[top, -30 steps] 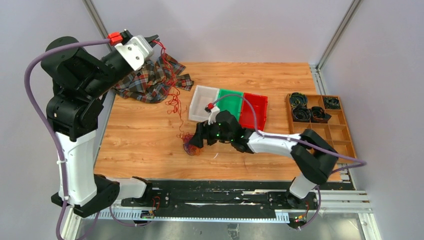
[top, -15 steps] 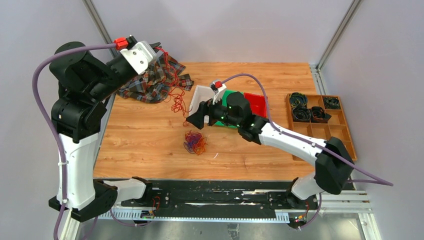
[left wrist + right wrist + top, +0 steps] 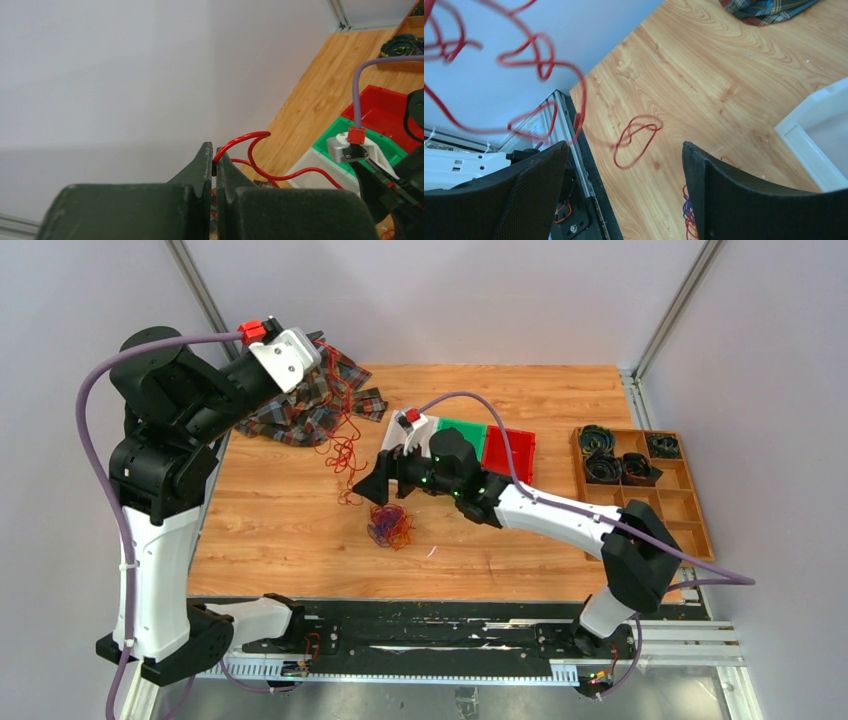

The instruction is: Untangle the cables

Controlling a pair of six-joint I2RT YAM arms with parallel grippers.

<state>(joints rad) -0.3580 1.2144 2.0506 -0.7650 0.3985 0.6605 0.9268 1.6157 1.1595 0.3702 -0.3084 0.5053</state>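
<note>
One red cable [image 3: 338,450] is, as we judge it, nearly free of the tangle [image 3: 388,525]. The left claw [image 3: 214,169] is pressed together on its upper end, high in the air to the far left of the white bin [image 3: 393,435], and the strand hangs from there in loose curls down toward the bench [image 3: 270,530], left of that bin. We cannot tell if its lower end is joined to the tangle or is apart from it. The tangle itself lies on the wood on the near side of the white bin, a small heap where orange, purple and some red threads are mixed together, so most of the work is not done yet. The right claw [image 3: 372,483] hovers between the bin and the heap, beside the hanging strand, its fingers wide apart and with nothing between them. We think the red strand must be drawn fully clear, and then orange and purple separated from one another.
</note>
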